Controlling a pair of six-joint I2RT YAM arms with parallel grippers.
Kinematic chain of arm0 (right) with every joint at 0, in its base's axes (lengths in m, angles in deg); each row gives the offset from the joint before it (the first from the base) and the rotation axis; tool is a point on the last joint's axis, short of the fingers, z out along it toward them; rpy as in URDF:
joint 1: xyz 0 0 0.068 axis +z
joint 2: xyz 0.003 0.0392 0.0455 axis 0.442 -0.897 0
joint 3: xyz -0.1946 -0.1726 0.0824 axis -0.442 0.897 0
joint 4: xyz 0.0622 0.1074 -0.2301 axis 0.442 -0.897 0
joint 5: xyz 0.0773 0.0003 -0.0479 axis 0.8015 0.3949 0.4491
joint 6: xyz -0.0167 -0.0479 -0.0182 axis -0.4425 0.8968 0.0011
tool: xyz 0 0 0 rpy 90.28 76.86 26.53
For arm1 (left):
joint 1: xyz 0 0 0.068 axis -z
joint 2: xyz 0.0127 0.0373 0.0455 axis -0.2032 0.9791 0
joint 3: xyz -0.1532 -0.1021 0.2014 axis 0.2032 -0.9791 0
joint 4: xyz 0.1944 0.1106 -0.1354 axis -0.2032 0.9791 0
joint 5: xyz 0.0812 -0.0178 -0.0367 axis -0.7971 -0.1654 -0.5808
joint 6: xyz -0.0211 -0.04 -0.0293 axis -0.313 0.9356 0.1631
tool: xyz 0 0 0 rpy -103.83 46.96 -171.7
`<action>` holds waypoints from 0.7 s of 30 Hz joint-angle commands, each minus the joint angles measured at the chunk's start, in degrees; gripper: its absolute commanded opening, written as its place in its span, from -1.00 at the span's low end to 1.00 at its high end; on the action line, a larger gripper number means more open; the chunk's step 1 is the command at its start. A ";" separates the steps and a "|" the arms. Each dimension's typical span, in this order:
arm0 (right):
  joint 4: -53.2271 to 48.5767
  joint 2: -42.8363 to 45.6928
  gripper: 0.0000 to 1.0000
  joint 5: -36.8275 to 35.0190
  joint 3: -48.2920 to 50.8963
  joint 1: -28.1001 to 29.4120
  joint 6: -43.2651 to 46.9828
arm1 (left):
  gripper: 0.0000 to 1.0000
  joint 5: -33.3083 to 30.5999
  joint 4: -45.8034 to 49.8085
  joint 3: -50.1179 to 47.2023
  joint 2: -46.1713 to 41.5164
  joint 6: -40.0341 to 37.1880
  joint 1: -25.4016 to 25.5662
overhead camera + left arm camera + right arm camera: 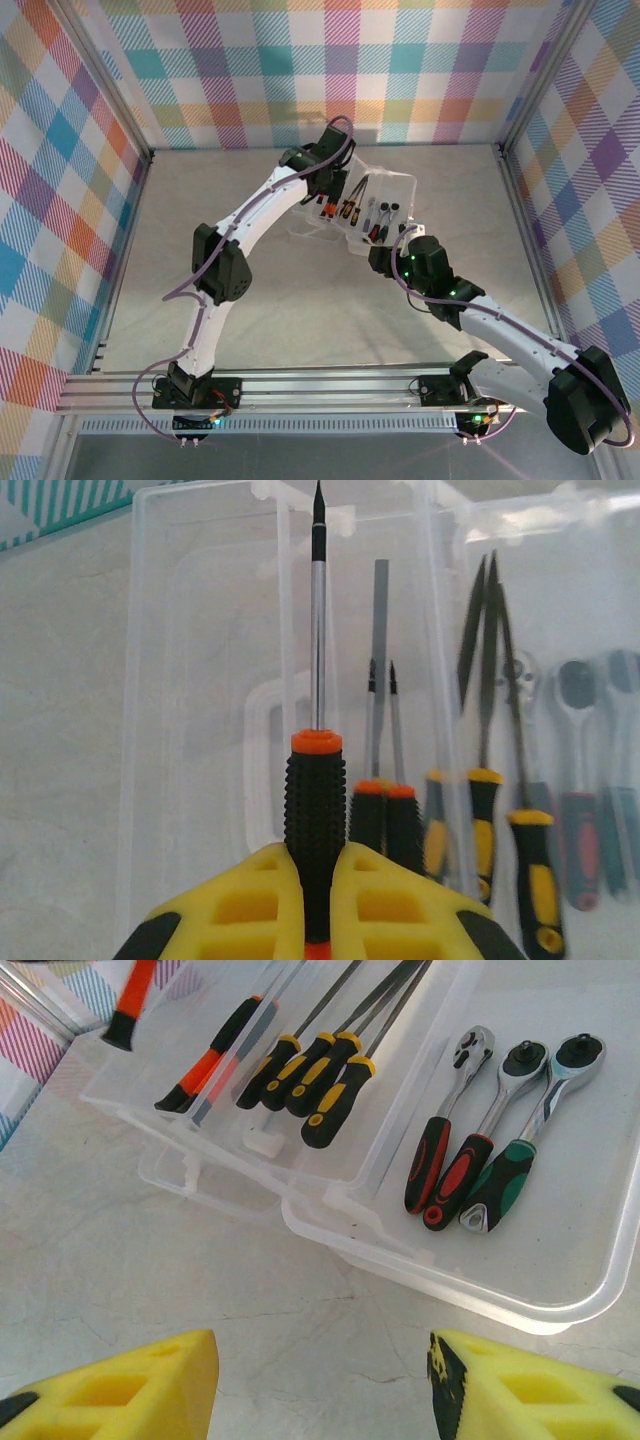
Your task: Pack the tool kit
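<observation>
We judge the packing to be nearly done. The small clear plastic rectangular box lies open on the pale grey table, towards its far side. Every other tool we can make out already lies in it. There are two black-and-orange screwdrivers, with a row of black-and-yellow-handled tools beside them. Three chrome ratchet wrenches with red and green grips lie in the neighbouring half.

The left gripper pinches one slim screwdriver with a ribbed black handle and orange collar by the handle. Its shaft points ahead along the box's vacant left-hand strip; we cannot tell whether it hangs above the floor or touches it. The right gripper is spread wide with nothing between its yellow fingers, over bare table just beside the box's near rim.

What seems left is to lay this screwdriver beside its fellows and then close the box. We cannot tell which half is the lid.

The left wrist view makes the pinch on the handle plain, which the top view is too small to settle. The right wrist view gives the ratchets sharply, grip colours included, where the left wrist view blurs them. The top view shows both arms converging on the box from either side.
</observation>
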 commanded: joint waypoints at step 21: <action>0.09 1.07 0.16 -0.59 0.29 0.23 1.03 | -0.73 9.23 5.43 5.06 5.15 0.83 -1.12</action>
